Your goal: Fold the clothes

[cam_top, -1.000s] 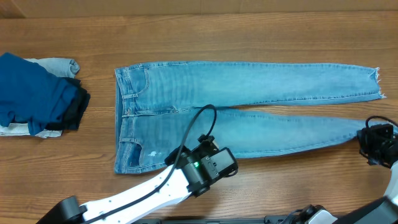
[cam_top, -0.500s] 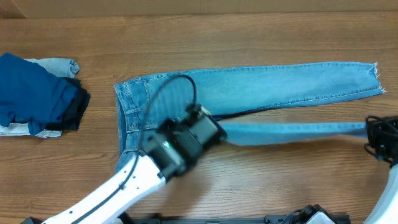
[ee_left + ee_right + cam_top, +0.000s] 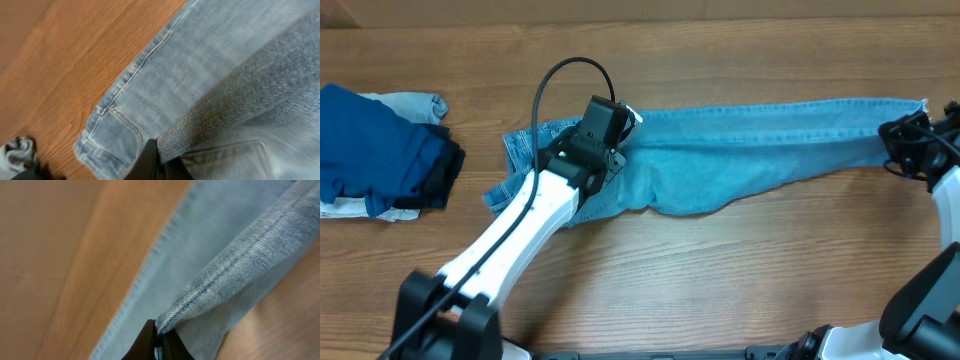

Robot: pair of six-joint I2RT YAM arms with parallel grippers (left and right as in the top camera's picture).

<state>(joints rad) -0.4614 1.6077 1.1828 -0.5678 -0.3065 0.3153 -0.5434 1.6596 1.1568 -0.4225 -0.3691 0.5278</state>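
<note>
Jeans (image 3: pixel 750 140) now doubled lengthwise, left gripper (image 3: pixel 624 124), right gripper (image 3: pixel 892 138) outstretched, pinching.

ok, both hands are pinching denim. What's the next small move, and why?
Probably shift both hands toward the far side of the wooden table, then lower. The left hand and right hand are each shut on a fold of the light-blue denim jeans. The cloth between them sags toward the near side and is not yet lined up over the other leg.

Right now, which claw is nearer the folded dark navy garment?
Left: left claw grips the light-blue denim jeans near the garment; right claw holds their far leg end.
</note>
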